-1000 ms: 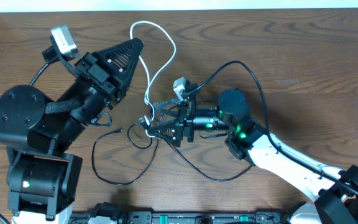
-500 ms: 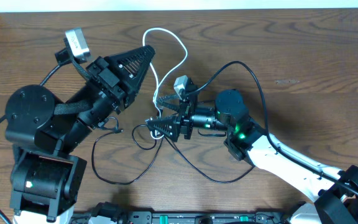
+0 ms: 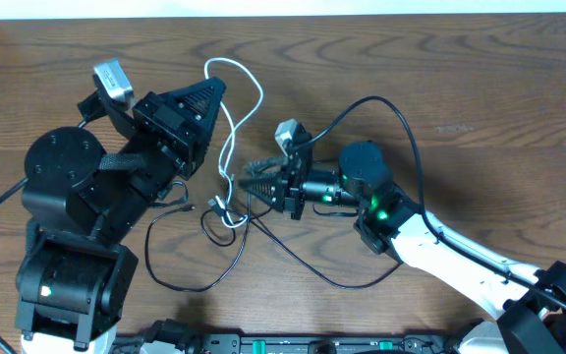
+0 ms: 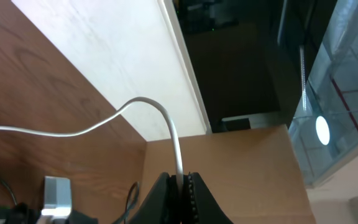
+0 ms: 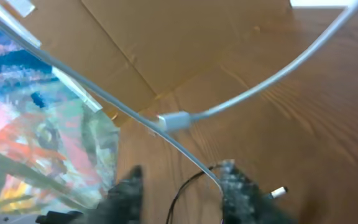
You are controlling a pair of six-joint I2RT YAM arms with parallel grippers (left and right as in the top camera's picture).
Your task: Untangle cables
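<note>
Right tool [image 5: 180, 186] blurred, bottom-cropped; cable knot [image 3: 226, 205] crossings indistinct.

Overhead, the light falls soft and even on the wooden table [image 3: 480, 88] — shadows are faint, the white strip [image 3: 293, 8] along the top edge is blown out, and a green indicator light [image 3: 379, 208] glows. The left wrist view holds the white cable [image 4: 166, 121] fairly sharp against the wood and a pale panel, with a round lamp [image 4: 322, 129] glaring. The right wrist view is soft — the right gripper [image 5: 180, 193] shows its fingers [image 5: 124, 194] as grainy blurs.
</note>
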